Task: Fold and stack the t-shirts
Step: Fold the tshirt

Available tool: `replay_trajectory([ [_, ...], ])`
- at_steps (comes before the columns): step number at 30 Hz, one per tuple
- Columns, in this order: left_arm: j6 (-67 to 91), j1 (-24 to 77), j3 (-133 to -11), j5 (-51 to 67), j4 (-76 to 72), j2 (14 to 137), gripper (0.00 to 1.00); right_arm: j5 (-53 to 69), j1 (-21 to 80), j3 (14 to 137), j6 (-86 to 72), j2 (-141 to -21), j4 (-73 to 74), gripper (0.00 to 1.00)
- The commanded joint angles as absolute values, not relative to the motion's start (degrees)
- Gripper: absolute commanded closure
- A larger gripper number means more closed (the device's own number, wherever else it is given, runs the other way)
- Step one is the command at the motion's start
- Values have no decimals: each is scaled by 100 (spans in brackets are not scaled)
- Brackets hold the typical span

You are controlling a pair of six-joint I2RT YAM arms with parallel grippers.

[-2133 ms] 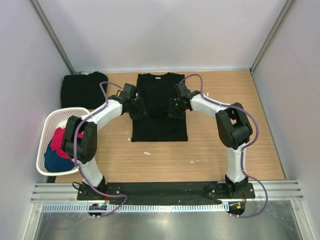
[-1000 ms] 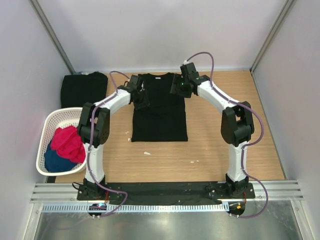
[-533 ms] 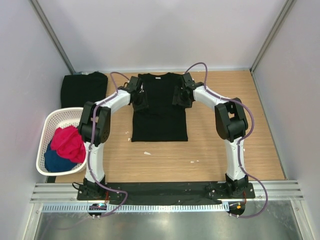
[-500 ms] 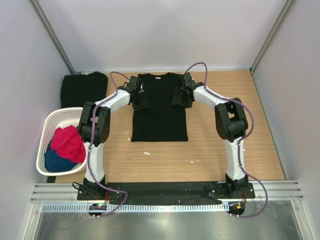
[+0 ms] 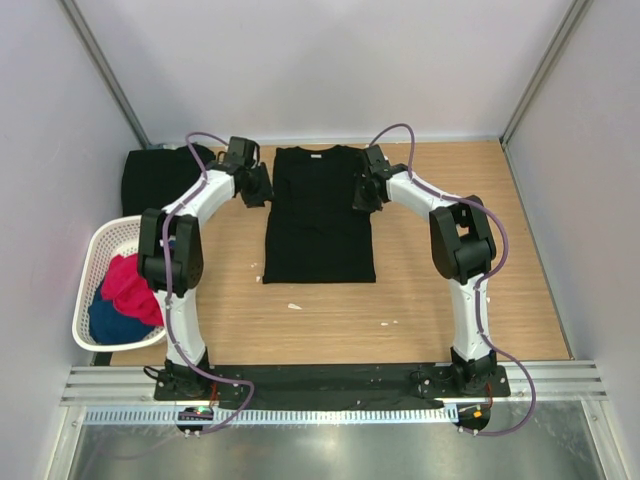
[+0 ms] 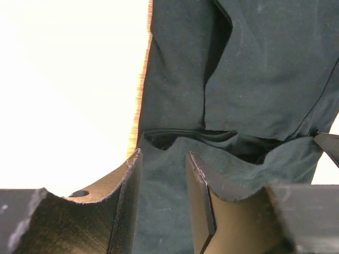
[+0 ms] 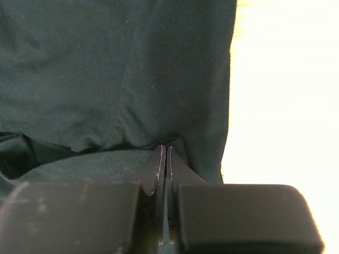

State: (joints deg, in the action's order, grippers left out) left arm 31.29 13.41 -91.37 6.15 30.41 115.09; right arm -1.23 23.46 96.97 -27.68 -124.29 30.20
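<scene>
At the far middle of the table [image 5: 420,290], a spread t-shirt [image 5: 320,225] is laid flat. Its right edge is pinched by the right pincer [image 7: 163,149], which is closed tight. The left pincer [image 6: 164,153] is held narrowly parted at the left edge, with cloth seen in the gap; a grip cannot be told. A folded t-shirt [image 5: 160,180] is seen at the far left.

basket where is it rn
In the top view, the white basket sits at the left side, right beside the left arm, with the folded black t-shirt just behind it.
</scene>
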Motion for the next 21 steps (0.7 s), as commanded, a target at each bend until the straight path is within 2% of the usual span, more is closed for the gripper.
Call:
replay_trajectory([
  [1,3155,1362,-9202,703,3041,11549,60,-404,2338,9827,-2839,-12165,2813,99],
  [7,3076,1362,-9193,738,2962,11707,62,-615,2320,9571,-2769,-11699,2716,99],
  [15,3032,1362,-9211,835,2909,12006,67,-659,2241,9545,-2733,-11663,2768,99],
  [18,2988,1371,-9220,887,2857,12085,73,-668,2224,9589,-2716,-11707,2795,99],
  [21,2988,1362,-9229,870,2813,12146,83,-799,2197,9720,-2707,-11803,2979,99],
])
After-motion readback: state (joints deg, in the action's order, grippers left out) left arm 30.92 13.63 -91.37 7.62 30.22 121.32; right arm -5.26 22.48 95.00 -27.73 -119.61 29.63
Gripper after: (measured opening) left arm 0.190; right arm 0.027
